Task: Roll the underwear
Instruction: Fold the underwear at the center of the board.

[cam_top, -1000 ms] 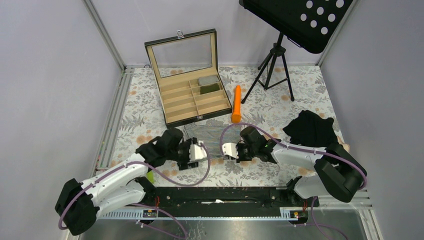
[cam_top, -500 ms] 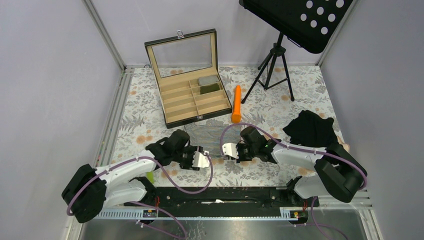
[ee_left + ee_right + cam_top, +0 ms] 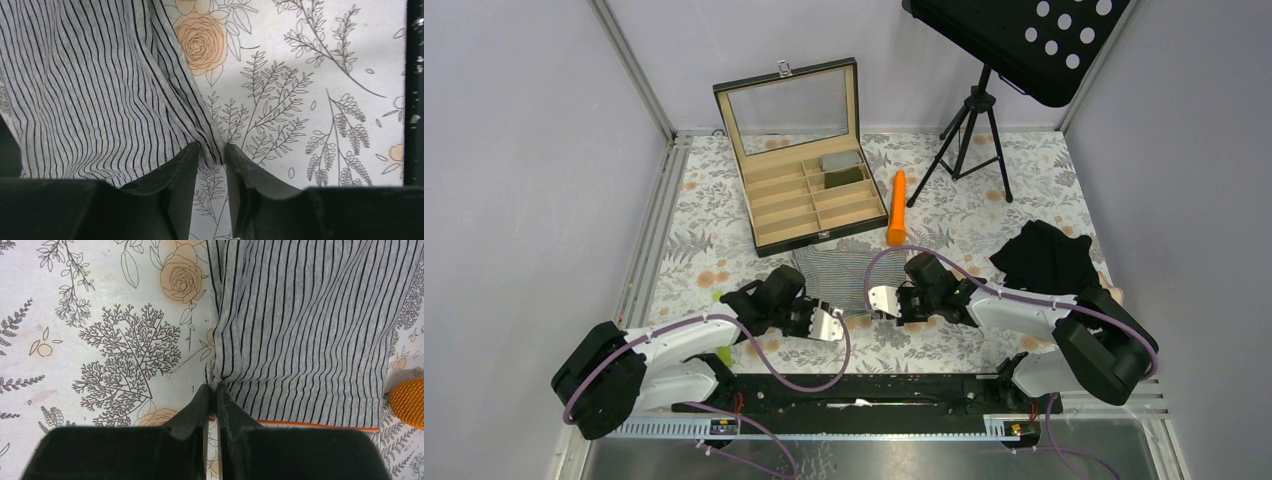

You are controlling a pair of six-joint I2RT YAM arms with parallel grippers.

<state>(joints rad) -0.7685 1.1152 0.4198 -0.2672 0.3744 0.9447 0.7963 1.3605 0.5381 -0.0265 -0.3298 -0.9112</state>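
The light grey pinstriped underwear (image 3: 836, 268) lies flat on the floral table in front of the box. My left gripper (image 3: 828, 323) is at its near left corner. In the left wrist view the fingertips (image 3: 192, 152) pinch that corner (image 3: 212, 150), and creases run to the pinch. My right gripper (image 3: 880, 300) is at its right edge, shut on a small fold of the cloth (image 3: 214, 385). The striped cloth fills the upper right of the right wrist view (image 3: 300, 330). The black underwear (image 3: 1044, 258) lies in a heap at the right.
An open wooden box with compartments (image 3: 809, 195) stands behind the striped cloth. An orange carrot-shaped stick (image 3: 897, 208) lies to its right and shows at the right wrist view's edge (image 3: 407, 402). A tripod (image 3: 969, 135) with a black stand is at the back right.
My left gripper has come down towards the table, ending on the cloth's near left corner. The right arm has not moved.
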